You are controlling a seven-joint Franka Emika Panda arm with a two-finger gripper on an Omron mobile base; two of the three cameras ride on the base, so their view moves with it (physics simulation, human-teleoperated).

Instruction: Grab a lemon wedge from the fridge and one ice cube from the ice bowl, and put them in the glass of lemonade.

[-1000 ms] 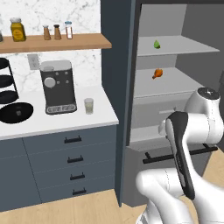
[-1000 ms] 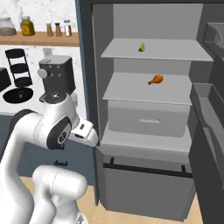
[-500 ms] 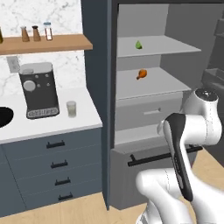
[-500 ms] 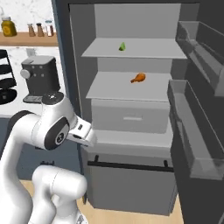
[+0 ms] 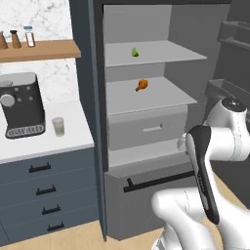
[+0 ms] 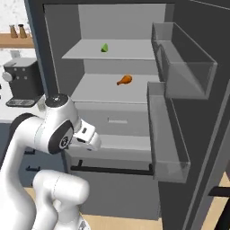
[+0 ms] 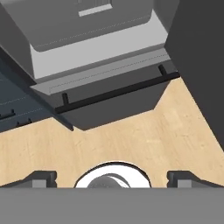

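The first step is judged to be in hand: the approach to the tall dark grey fridge (image 5: pixel 146 97), door open, for the lemon wedge. The small green-yellow wedge (image 5: pixel 135 52) is seen lying on the pale grey upper shelf (image 5: pixel 161 52), slightly left of the middle of it; it is taken to be the lemon piece. An orange drumstick-shaped item (image 5: pixel 141 85) lies on the middle shelf below, above a closed grey drawer (image 5: pixel 149 129). The clear door bins (image 6: pixel 179 63) at the right appear empty. The two-finger gripper (image 7: pixel 112 177) is held low, pointed down at the wooden floor (image 7: pixel 131 140) and the fridge's bottom drawer with its black bar handle (image 7: pixel 118 89); its dark tips stand wide apart, nothing between them. The small clear glass of pale lemonade (image 5: pixel 58 126) stands on the white counter (image 5: pixel 44 141) at left, just right of the black coffee machine (image 5: pixel 22 105). Next, the hand would need raising and reaching far into the upper shelf, onto the wedge.
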